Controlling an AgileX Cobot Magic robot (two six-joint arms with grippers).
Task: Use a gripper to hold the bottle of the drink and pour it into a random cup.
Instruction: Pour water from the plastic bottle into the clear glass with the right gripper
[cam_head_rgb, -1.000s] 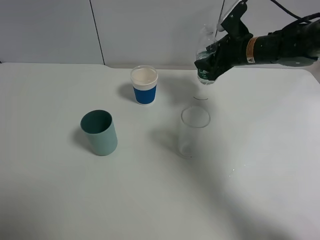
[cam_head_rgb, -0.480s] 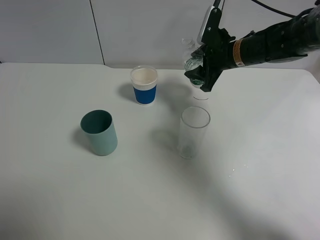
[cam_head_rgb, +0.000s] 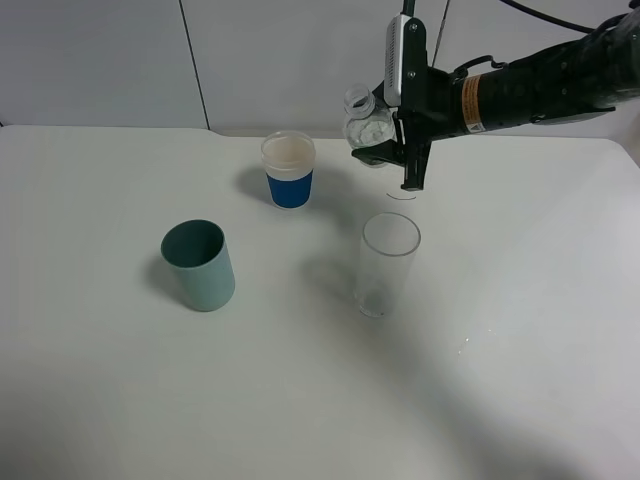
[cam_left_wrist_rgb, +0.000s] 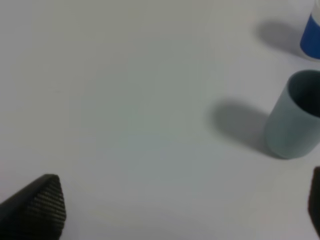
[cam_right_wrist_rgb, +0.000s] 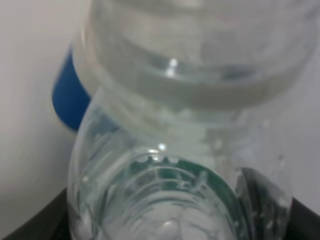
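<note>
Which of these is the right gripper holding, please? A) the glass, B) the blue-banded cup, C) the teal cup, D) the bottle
D: the right gripper is shut on the bottle, tilted in the air, while the teal cup, the glass and the blue-banded cup stand untouched on the table.

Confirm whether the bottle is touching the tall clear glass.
Apart. Exterior high view shows the bottle in the air above the glass, table visible between.
</note>
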